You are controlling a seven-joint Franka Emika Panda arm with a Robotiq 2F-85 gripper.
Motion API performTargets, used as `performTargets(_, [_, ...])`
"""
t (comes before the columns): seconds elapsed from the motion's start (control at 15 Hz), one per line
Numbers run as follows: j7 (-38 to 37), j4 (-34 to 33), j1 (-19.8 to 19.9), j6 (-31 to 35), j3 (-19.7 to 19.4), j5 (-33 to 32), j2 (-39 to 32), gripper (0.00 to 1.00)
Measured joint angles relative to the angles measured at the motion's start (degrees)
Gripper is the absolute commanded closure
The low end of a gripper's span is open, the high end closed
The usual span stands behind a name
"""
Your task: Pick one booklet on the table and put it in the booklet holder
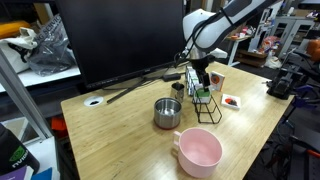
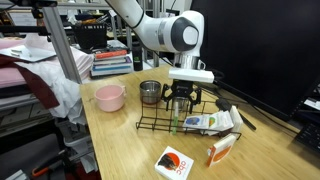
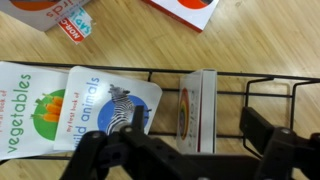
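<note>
Hovers over the black wire booklet holder [image 2: 152, 126] on the pale wood-grain table [image 2: 118, 142], gripper [image 2: 180, 100] spread wide and gripping nothing, fingers either side of the thin green-and-white booklet [image 3: 200, 105] standing on edge in a slot, glossy zebra booklet [image 3: 110, 112] leaning in the holder to its left, round steel cup [image 2: 150, 93] near.

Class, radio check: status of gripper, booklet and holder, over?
Gripper open above holder. Booklet upright in a slot, between the fingers. Other booklets alongside, nothing blocking.
</note>
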State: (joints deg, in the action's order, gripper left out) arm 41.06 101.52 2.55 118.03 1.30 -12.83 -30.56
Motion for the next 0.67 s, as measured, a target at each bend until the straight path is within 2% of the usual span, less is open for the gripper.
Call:
performTargets(0.47, [-2.65,3.63,-1.81,-2.12,0.11,-0.67,8.15,0.0])
performTargets(0.67, [-2.86,4.85,-1.88,-2.12,0.11,-0.68,9.06,0.0])
